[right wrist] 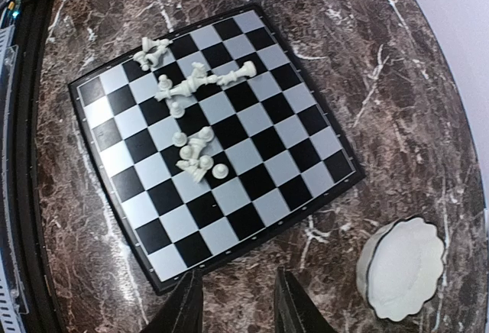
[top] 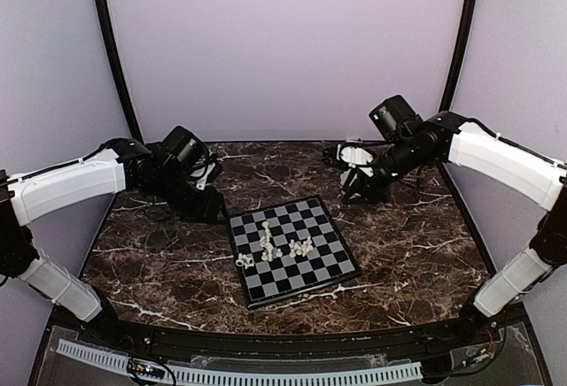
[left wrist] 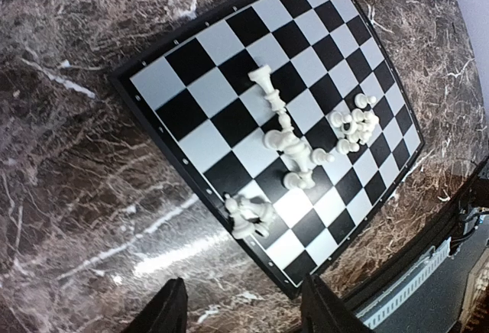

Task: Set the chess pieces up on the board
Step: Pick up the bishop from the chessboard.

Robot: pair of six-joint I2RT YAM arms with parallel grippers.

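Observation:
The board [top: 306, 266] lies at the middle of the marble table, turned at a slight angle. The chess pieces [top: 266, 246] lie toppled on it in three loose heaps: one near an edge [left wrist: 248, 216], one long cluster [left wrist: 289, 146] and one small pile [left wrist: 355, 123]. The right wrist view shows the same heaps [right wrist: 195, 153] [right wrist: 191, 82] [right wrist: 151, 52]. My left gripper [left wrist: 246, 311] hovers over bare marble off the board's left side, open and empty. My right gripper [right wrist: 238, 308] hangs beyond the board's far right corner, open with nothing between its fingers.
A white scalloped bowl [right wrist: 403, 269] stands on the marble just beside the right gripper, partly hidden under it in the top view [top: 354, 154]. Dark veined marble [top: 159, 262] surrounds the board. A black raised rim [top: 266, 337] runs along the table's near edge.

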